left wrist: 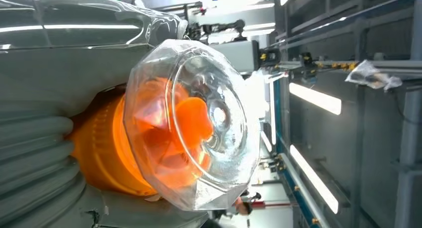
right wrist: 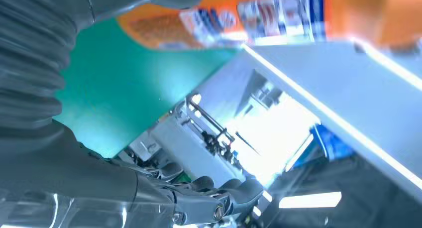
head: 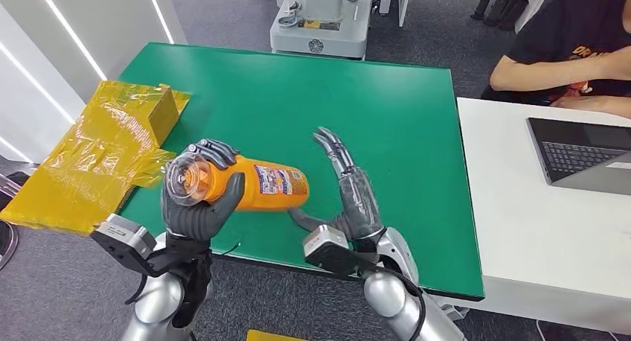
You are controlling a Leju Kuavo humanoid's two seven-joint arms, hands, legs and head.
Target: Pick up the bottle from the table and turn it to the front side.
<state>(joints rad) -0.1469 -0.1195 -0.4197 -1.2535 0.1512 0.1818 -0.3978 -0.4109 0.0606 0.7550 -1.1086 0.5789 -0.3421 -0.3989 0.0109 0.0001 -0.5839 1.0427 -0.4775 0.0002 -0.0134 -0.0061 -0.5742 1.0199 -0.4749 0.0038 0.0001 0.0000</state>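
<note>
Bottle [head: 253,183] is held off the green table [head: 402,132] by the left hand [head: 195,203], lying roughly horizontal near the table's 7 o'clock corner. Clear faceted cap [head: 184,179] is pointed toward 9 o'clock, base toward 3 o'clock. Fingers [head: 216,152] are wrapped over the top of the orange body just behind the cap, thumb [head: 227,194] is pressed against the near side. Printed label [head: 281,182] is turned up toward the head camera. In the left wrist view the cap [left wrist: 191,123] is seen end-on, with the orange nozzle visible through the clear plastic.

Right hand [head: 353,196] is held flat and spread at 3 o'clock of the bottle, fingers stretched toward 12 o'clock, nothing gripped. Its thumb is extended toward the bottle's base; contact cannot be told. In the right wrist view the bottle [right wrist: 239,16] is seen just beside that hand [right wrist: 59,138], above the green surface.

Yellow plastic bags [head: 97,155] are piled off the table's 9 o'clock edge. White desk [head: 521,207] is butted against the 3 o'clock edge, with a laptop [head: 584,155] on it and a seated person [head: 565,51] at 1 o'clock. Grey machine base [head: 321,21] is placed at 12 o'clock.
</note>
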